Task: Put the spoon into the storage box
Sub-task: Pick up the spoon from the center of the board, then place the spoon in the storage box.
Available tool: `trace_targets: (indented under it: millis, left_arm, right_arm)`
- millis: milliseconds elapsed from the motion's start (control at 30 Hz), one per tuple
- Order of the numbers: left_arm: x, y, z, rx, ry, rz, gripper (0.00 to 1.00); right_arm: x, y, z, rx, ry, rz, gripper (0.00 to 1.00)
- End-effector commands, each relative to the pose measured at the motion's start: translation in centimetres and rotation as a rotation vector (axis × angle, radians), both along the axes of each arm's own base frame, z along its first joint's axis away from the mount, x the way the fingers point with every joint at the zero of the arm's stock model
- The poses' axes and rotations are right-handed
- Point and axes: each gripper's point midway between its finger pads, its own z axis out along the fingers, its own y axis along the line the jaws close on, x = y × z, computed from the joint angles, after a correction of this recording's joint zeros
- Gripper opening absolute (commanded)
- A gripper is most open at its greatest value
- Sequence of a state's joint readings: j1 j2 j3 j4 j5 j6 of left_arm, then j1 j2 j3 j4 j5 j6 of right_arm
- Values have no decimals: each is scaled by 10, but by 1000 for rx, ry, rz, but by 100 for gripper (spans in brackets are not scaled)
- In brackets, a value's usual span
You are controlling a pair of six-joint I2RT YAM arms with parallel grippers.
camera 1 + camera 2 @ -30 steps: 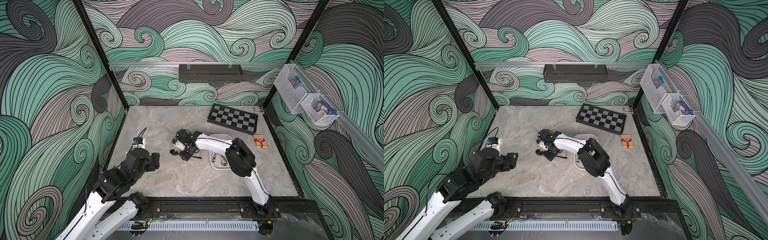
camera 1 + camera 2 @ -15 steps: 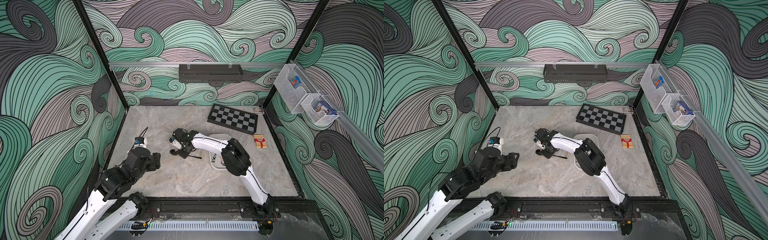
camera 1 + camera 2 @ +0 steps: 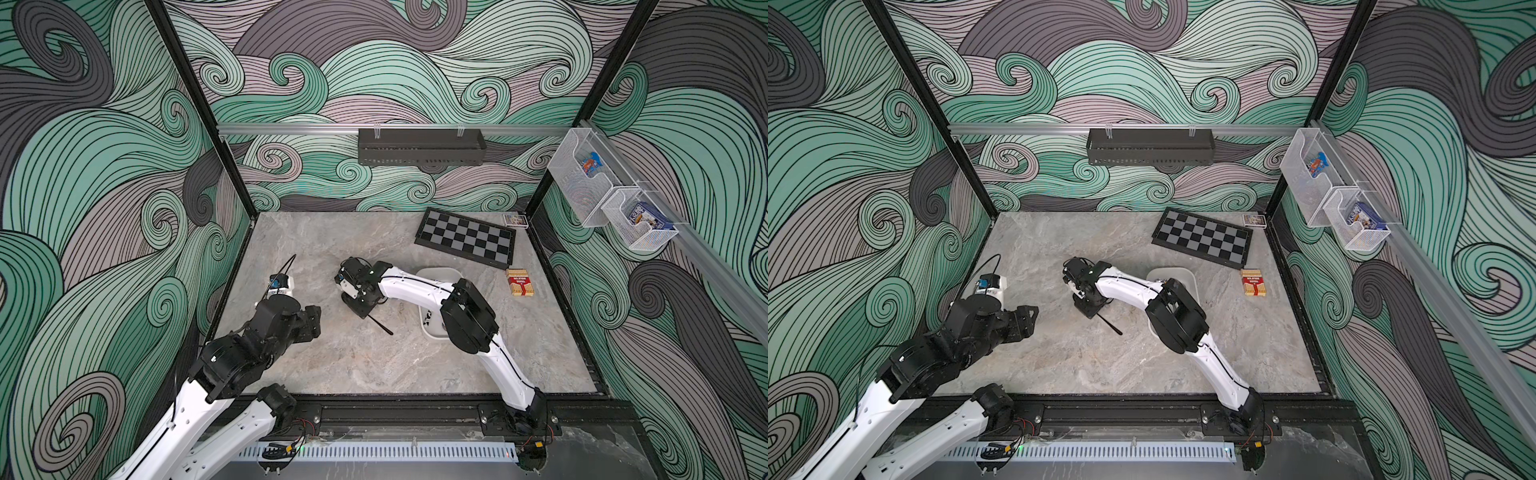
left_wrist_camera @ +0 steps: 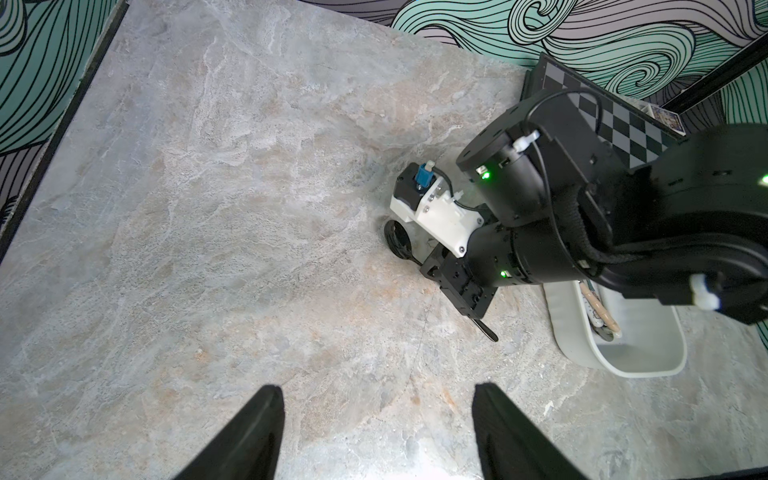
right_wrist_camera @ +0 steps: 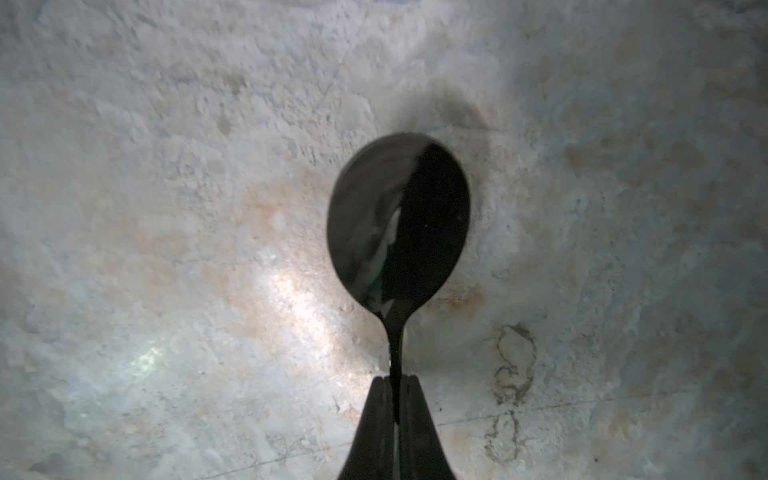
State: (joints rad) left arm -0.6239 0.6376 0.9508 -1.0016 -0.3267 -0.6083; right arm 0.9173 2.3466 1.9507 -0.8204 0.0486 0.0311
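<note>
Black and glossy, the spoon (image 5: 399, 224) appears to rest on the marble tabletop (image 3: 374, 365) near its centre. In both top views its bowl points toward 10 o'clock and its handle tip toward 4 o'clock.

Right hand (image 5: 395, 382): closed on the thin neck just behind the bowl.
Left hand (image 4: 378, 390): open and empty, at 9 o'clock of the spoon, well apart.
Storage box (image 4: 582, 345): near, at 3 o'clock of the spoon, partly under the right arm's elbow. Items (image 4: 598, 307) already lie in it.

Probable faults from this state:
1. Pivoting. The grip sits at one end, so the long handle may swing down on lift.
2. Slippage. The narrow, smooth neck gives the fingers little surface.
3. Collision. A low transfer may drive the trailing handle tip into the box wall.
4. Poor seating. On release the spoon may bridge the rim or the items.
</note>
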Motion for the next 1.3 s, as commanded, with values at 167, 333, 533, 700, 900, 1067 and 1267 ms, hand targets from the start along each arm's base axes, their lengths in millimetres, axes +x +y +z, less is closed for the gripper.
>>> trace_targets:
  millis: [167,333,533,700,900,1067,1267]
  left_arm:
    - [0,0,-1,8,-5,-11,75]
    - [-1,0,0,6,-8,-11,75]
    - [-1,-1,-1,4,-5,-15,75]
    - [-1,-1,0,-1,-8,-16,75]
    - [-2,-1,-1,-3,-8,-20,75]
    - [-2,-2,-1,-3,-8,-23,75]
    - [-1,-3,-2,0,-3,-25,75]
  right_arm:
    - [15,3,94,184,-46,-108,0]
    - [37,-39,141,251,-73,-234,0]
    - [63,-127,159,254,-89,-441,0]
    - [68,-194,134,166,-75,-589,0]
    - [62,-237,93,74,-24,-702,0]
    - [52,-251,67,64,18,-741,0]
    - [45,-261,44,27,52,-766,0]
